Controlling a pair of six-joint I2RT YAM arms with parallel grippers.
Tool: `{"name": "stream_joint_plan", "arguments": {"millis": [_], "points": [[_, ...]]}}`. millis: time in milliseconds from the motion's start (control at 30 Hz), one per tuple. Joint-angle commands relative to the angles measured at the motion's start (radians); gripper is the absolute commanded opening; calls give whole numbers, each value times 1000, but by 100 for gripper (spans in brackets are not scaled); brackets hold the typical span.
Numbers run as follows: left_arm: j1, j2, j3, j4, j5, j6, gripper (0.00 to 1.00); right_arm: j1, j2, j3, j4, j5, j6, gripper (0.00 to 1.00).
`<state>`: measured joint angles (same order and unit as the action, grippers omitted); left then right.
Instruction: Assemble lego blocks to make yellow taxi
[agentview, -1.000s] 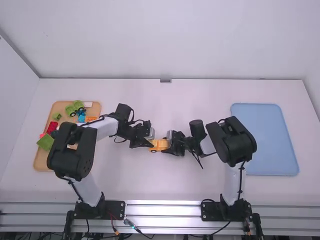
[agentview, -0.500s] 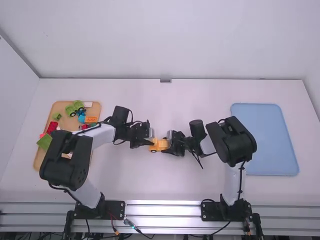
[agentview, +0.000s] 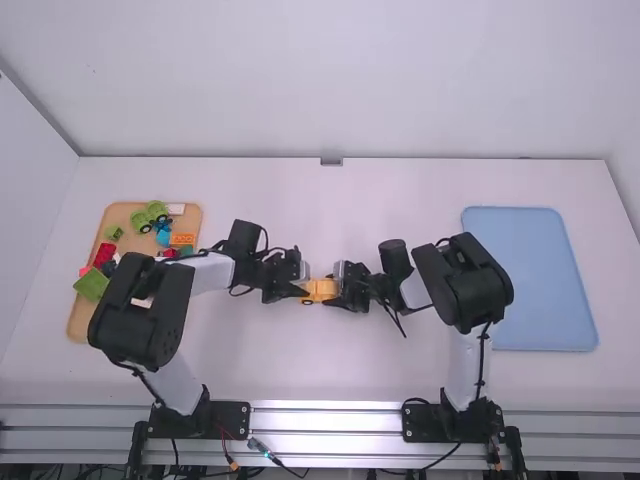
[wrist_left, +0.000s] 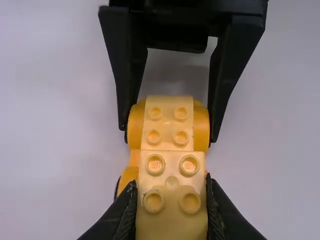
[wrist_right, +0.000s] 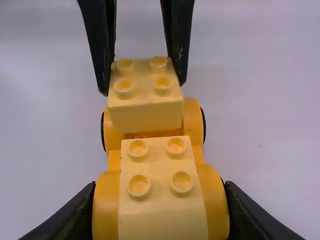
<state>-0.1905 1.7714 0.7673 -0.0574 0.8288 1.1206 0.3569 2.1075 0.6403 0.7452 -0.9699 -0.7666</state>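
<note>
Near the table's middle, my left gripper (agentview: 299, 289) and my right gripper (agentview: 340, 292) face each other at a yellow car (agentview: 320, 290). The left wrist view shows my left gripper (wrist_left: 171, 200) shut on a pale yellow brick (wrist_left: 171, 180), its studs up. In the right wrist view this brick (wrist_right: 145, 107) is at one end of the car, over the wheels, slightly tilted; I cannot tell if it is pressed fully down. My right gripper (wrist_right: 161, 215) is shut on the car's other end, where a pale yellow studded block (wrist_right: 159, 175) sits between orange-yellow fenders.
At the left stands a wooden tray (agentview: 82, 322) with several loose blocks, among them a green block (agentview: 91, 284), a red block (agentview: 104, 254) and an orange brick (agentview: 183, 239). A blue tray (agentview: 545, 280) lies at the right.
The left arm's forearm and wrist have shifted slightly toward the camera, uncovering more blocks in the wooden tray. Its gripper stays by the car. The right arm has kept still.
</note>
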Motion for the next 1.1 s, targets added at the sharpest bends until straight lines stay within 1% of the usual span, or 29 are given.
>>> {"name": "stream_joint_plan", "arguments": {"millis": [0,467,600,667,800,1033,1067], "points": [[-8,15,-8,-2,19,-5,2,-3,13,1,-18,24,3,43],[-12,20,-10,9,20,13,2,-3,13,1,-21,-6,-1,44],[-12,51,-3,26,27,13,2,-3,13,1,-25,-6,-1,44],[-12,66,9,12,43,14,2,-2,13,1,-28,-6,0,44],[-12,69,23,-35,70,91,2,-3,13,1,-27,-2,-1,44],[-12,69,24,-35,71,92,2,-3,13,1,-28,-3,-1,46],[-12,69,24,-35,71,92,9,-3,13,1,-28,-3,0,46]]}}
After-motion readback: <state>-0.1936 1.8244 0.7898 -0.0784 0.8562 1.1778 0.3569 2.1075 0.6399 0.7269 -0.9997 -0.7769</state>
